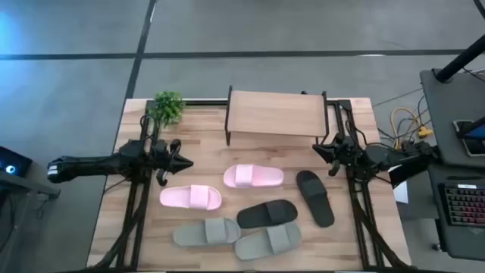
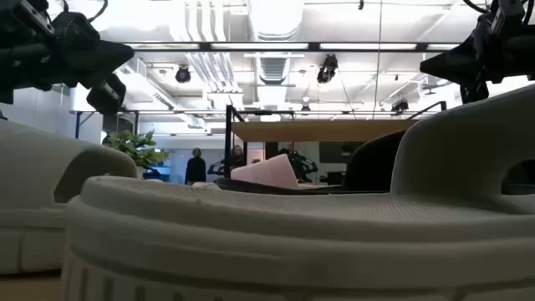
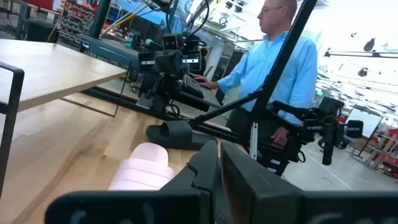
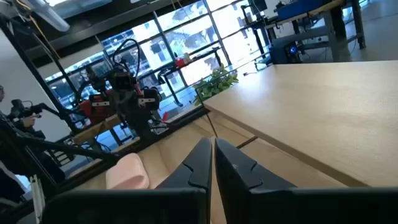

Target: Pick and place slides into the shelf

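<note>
Six slides lie flat on their soles on the tabletop: two pale pink slides (image 1: 253,177) (image 1: 190,198), two black slides (image 1: 314,197) (image 1: 267,214), two grey-green slides (image 1: 206,232) (image 1: 267,241). The shelf (image 1: 276,114) stands at the far edge, its plank top bare. My left gripper (image 1: 186,162) hovers shut at the table's left, above and left of the pink slides. My right gripper (image 1: 318,150) hovers shut at the right, near the shelf's right end. In the left wrist view a pink slide (image 3: 143,167) and a black slide (image 3: 177,132) lie ahead of the shut fingers (image 3: 219,163).
A small green potted plant (image 1: 166,107) stands at the far left corner beside the shelf. A person in a light blue shirt (image 3: 280,68) stands beyond the table's right side. A desk with a keyboard (image 1: 462,205) sits off the right edge.
</note>
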